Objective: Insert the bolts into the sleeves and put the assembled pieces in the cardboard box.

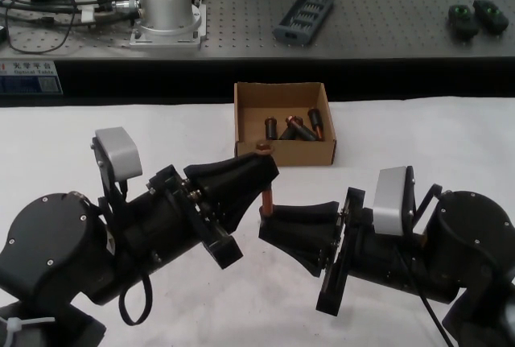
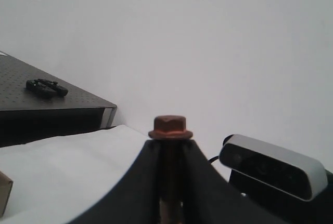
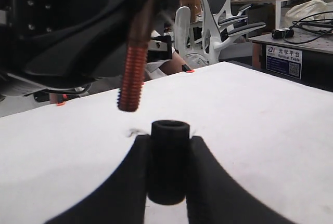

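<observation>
My left gripper [image 1: 261,171] is shut on a copper bolt [image 1: 265,192], held upright with its hex head [image 2: 170,126] above the fingers and its threaded end [image 3: 130,86] pointing down. My right gripper [image 1: 269,226] is shut on a black sleeve [image 3: 168,159], held upright with its open bore facing up. The bolt's tip hangs just above and slightly to one side of the sleeve's mouth, apart from it. Behind them the cardboard box [image 1: 249,150] holds several assembled bolt-and-sleeve pieces [image 1: 294,127].
White cloth [image 1: 418,138] covers the bench. A dark perforated table [image 1: 386,9] runs behind it with a metal post base [image 1: 166,9], cables, a grey rack [image 1: 304,14] and two small black parts [image 1: 476,18]. The right arm's wrist camera [image 2: 273,165] sits close by.
</observation>
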`<state>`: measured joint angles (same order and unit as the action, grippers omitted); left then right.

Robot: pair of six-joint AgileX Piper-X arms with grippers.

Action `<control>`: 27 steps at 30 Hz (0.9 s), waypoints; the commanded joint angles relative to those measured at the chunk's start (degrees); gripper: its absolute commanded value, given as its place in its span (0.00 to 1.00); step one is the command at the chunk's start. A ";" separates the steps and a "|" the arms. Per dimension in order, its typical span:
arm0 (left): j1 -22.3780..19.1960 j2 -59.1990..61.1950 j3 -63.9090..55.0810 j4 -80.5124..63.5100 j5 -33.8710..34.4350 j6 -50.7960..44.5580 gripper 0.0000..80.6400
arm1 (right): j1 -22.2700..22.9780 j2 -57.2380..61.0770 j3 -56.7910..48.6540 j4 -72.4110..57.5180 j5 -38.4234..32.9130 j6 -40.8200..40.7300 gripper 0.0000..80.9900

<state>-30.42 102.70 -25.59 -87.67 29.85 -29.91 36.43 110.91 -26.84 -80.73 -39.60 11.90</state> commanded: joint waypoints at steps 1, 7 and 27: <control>0.02 -0.69 0.29 -1.33 0.50 0.64 0.01 | -0.45 0.10 -0.43 -0.98 0.51 0.32 0.09; 0.02 -0.69 0.94 -1.33 0.38 3.10 0.01 | -0.64 0.10 -0.43 -0.98 0.28 0.52 0.09; 0.02 1.92 0.80 2.34 0.38 5.11 0.01 | -0.63 0.10 -0.43 -0.98 -1.22 1.00 0.09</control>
<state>-30.42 103.54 -24.54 -85.08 30.02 -25.53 35.98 110.91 -26.84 -80.73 -39.99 12.67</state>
